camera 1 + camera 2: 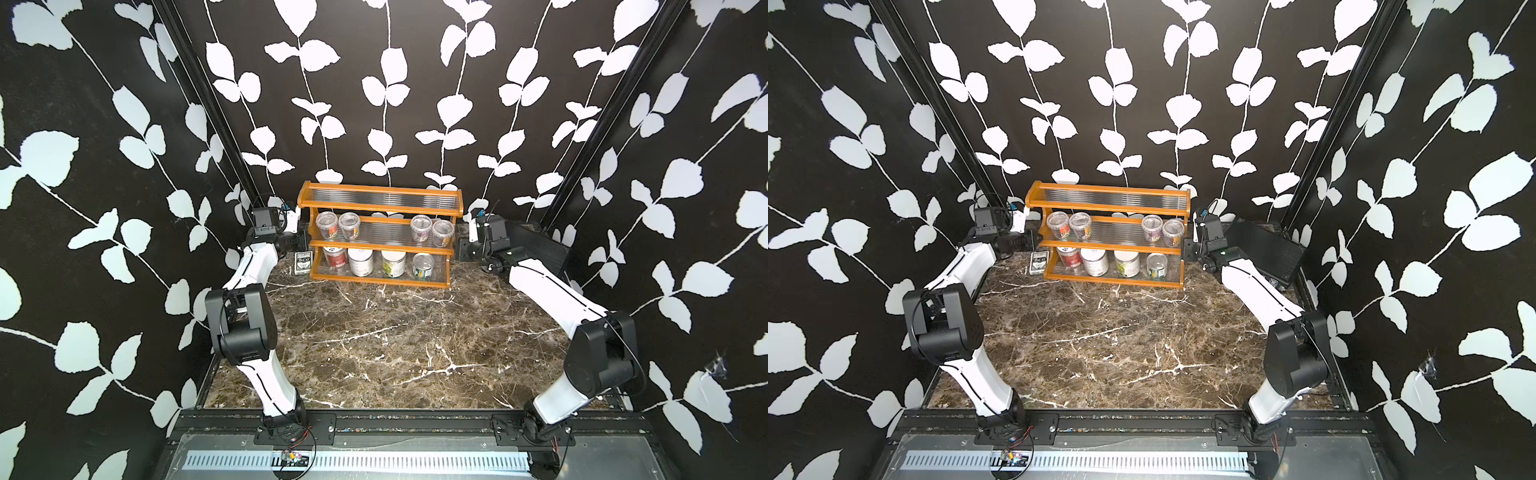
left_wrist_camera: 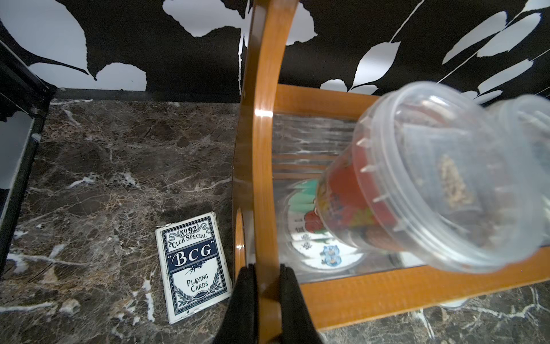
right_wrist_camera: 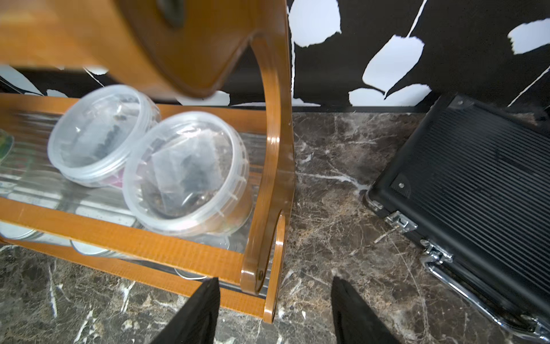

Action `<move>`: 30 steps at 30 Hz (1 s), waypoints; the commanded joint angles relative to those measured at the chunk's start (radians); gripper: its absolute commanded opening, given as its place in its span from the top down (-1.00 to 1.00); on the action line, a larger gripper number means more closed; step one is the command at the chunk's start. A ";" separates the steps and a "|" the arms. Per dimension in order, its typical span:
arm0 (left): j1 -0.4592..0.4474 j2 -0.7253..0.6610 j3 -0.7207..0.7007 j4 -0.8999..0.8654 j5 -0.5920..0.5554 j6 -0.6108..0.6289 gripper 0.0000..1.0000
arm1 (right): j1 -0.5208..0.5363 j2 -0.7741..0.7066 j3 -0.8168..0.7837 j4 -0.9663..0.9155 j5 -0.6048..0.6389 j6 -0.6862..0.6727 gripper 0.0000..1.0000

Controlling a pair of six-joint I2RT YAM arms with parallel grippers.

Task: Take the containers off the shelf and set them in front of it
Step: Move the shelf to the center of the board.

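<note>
so the left gripper (image 2: 265, 283) was pinching the 9 o'clock end panel of the wooden rack (image 2: 262, 143), right gripper (image 3: 274, 286) spread around its 3 o'clock panel, cups (image 1: 348, 225) and jars (image 1: 360, 262) on its tiers at the marble table's (image 1: 395, 332) 12 o'clock, so it probably wanted an even, level squeeze.

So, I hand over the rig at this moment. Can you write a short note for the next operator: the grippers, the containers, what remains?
Left gripper: shut on the left end panel of the shelf.
Right gripper: open, jaws on either side of the right end panel, not clamped.
Containers: four clear cups on the middle tier; three jars and a tin on the bottom tier; top tier bare.
Done: nothing, no container stands on the table in front of the shelf.
Left: all eight to take off.
</note>
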 commanded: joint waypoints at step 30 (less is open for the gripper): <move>-0.040 -0.156 -0.135 -0.022 0.057 0.008 1.00 | 0.019 0.029 -0.116 0.148 -0.012 0.016 0.84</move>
